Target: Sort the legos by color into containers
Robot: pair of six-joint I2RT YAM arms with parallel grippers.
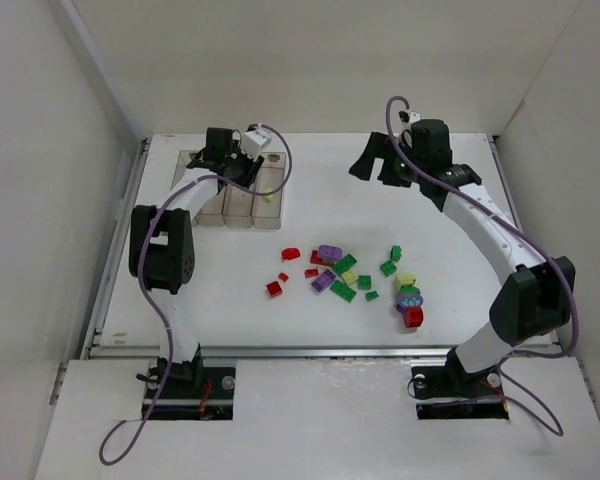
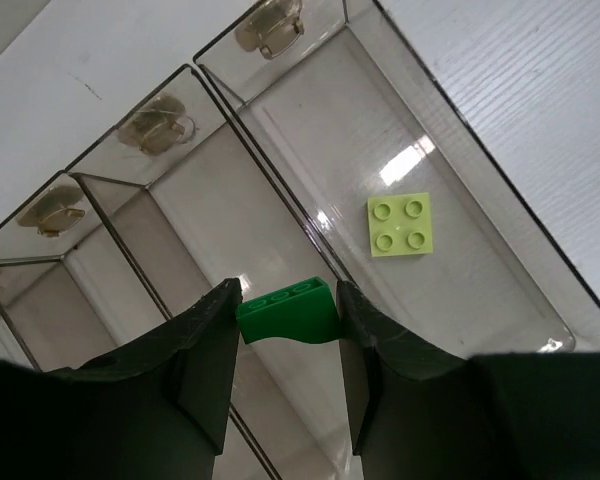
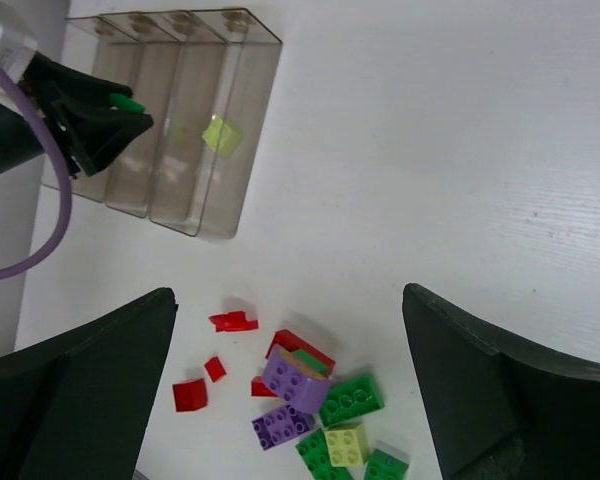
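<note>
Left gripper (image 2: 288,322) pinching small green sloped plastic brick (image 2: 285,310) above row of clear plastic bins (image 2: 330,110) by far-left corner. Pale yellow square brick (image 2: 401,224) lies in rightmost bin. Right gripper (image 3: 288,295) spread wide near far edge. Loose red, purple, green bricks (image 1: 345,272) scattered mid-worktop.

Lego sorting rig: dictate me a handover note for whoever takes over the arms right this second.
The left gripper is shut on a green brick, held over the containers, just beside the end bin.
The right gripper is open and empty, above the table.
Done: one pale yellow brick lies in the end bin.
Left: drop the green brick, then sort the loose legos (red, green, purple, yellow) scattered mid-table.
</note>
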